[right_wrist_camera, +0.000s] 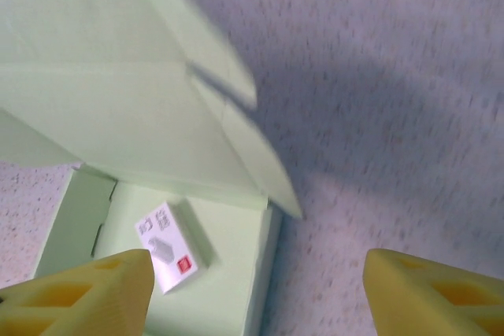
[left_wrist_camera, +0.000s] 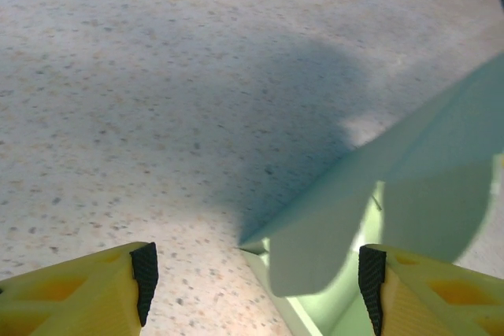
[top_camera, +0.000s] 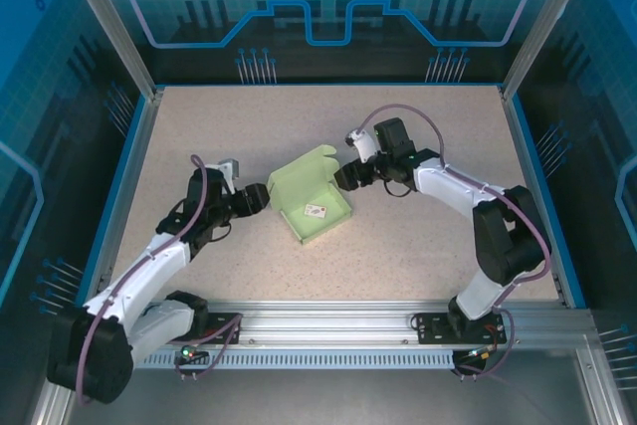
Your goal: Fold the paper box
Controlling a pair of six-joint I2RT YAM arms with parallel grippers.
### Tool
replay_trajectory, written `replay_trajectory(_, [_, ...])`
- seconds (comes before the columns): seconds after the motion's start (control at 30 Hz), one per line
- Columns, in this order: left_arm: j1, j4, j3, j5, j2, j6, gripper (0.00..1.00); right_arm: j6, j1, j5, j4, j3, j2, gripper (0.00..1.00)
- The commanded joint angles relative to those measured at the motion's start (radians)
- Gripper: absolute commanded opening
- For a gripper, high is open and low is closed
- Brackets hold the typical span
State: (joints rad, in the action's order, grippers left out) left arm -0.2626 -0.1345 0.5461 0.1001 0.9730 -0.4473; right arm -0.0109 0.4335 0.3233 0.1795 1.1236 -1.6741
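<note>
**A:** Where is the paper box (top_camera: 299,218) sitting?

**B:** In the middle of the worktop (top_camera: 418,256), between the two arms. The tray is formed and the lid (top_camera: 304,171) stands up along its far side. A small white card (top_camera: 316,211) lies inside.

**A:** And the jaws?

**B:** Both sets stand wide apart, gripping nothing. The left jaws are at the box's left corner. From the left wrist, a rounded side flap (left_wrist_camera: 315,253) hangs between the fingertips (left_wrist_camera: 144,273), not pinched. The right jaws hover at the right end of the lid, looking down into the open tray.

**A:** What worries you from here?

**B:** The card stock looks thin and light. I'd judge that a push on the lid from one side only would slide or spin the whole box rather than fold it, unless the other jaws brace it.

**A:** Anything else?

**B:** The side flap could end up outside the wall instead of tucked in, then get creased under the closing lid. Too hard a press could buckle a wall. Both arms are also working close together, so the jaws could bump.
</note>
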Motion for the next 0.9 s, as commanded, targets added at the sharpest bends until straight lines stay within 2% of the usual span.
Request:
replay_trajectory(0.0, [-0.056,-0.028,-0.037,-0.027,-0.033,-0.024,0.72,0.121,0.008,0.012,-0.054,0.061,-0.043,0.72])
replay_trajectory(0.17, [-0.103,-0.013,-0.045,-0.021,-0.037,-0.014,0.74,0.208,0.025,0.043,-0.017,0.130,-0.106,0.72])
replay_trajectory(0.3, [-0.111,-0.022,-0.046,-0.025,-0.037,0.000,0.75,0.244,0.041,0.023,0.006,0.160,-0.141,0.67])
replay_trajectory(0.6, [-0.110,-0.063,-0.027,-0.144,-0.019,0.040,0.76,0.271,0.043,0.000,0.031,0.156,-0.147,0.38])
replay_trajectory(0.87, [-0.110,-0.072,-0.012,-0.159,-0.008,0.051,0.76,0.272,0.051,-0.017,0.035,0.150,-0.153,0.22])
